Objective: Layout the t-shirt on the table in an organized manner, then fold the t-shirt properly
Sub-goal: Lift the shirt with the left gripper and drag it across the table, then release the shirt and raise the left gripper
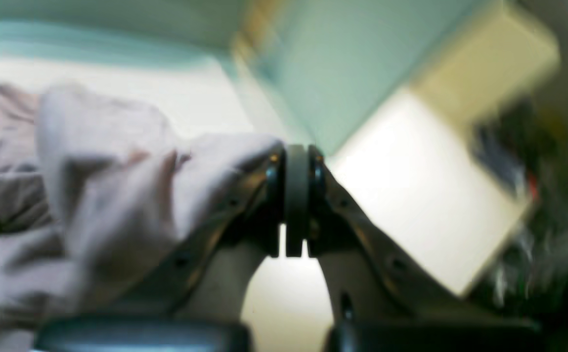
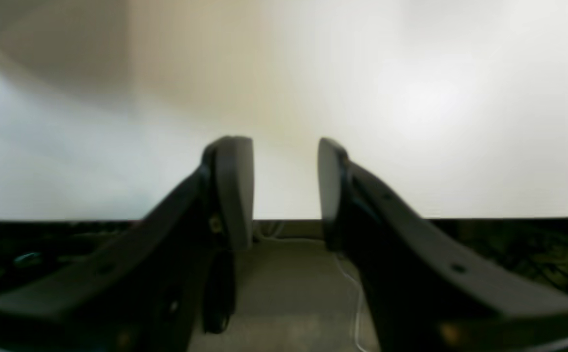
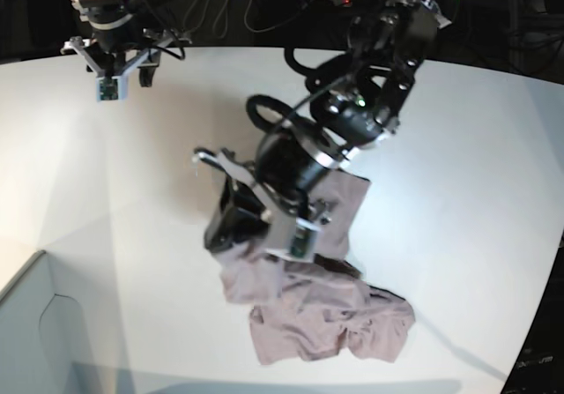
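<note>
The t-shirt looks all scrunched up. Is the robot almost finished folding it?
Not nearly. Nothing looks done yet: the t-shirt lies crumpled on the table, not spread flat. In hand: the left hand is pinched shut on a bit of the cloth. The right hand is open and empty, away from the shirt. Spreading it flat and all the folding are left.

Plain dusty mauve t-shirt [image 3: 330, 319] on matte white table [image 3: 123, 182].

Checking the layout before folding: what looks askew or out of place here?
The t-shirt lies bunched and wrinkled on the table, not spread flat. The shut left gripper has cloth draped against it. Nothing looks spilled or damaged.
</note>
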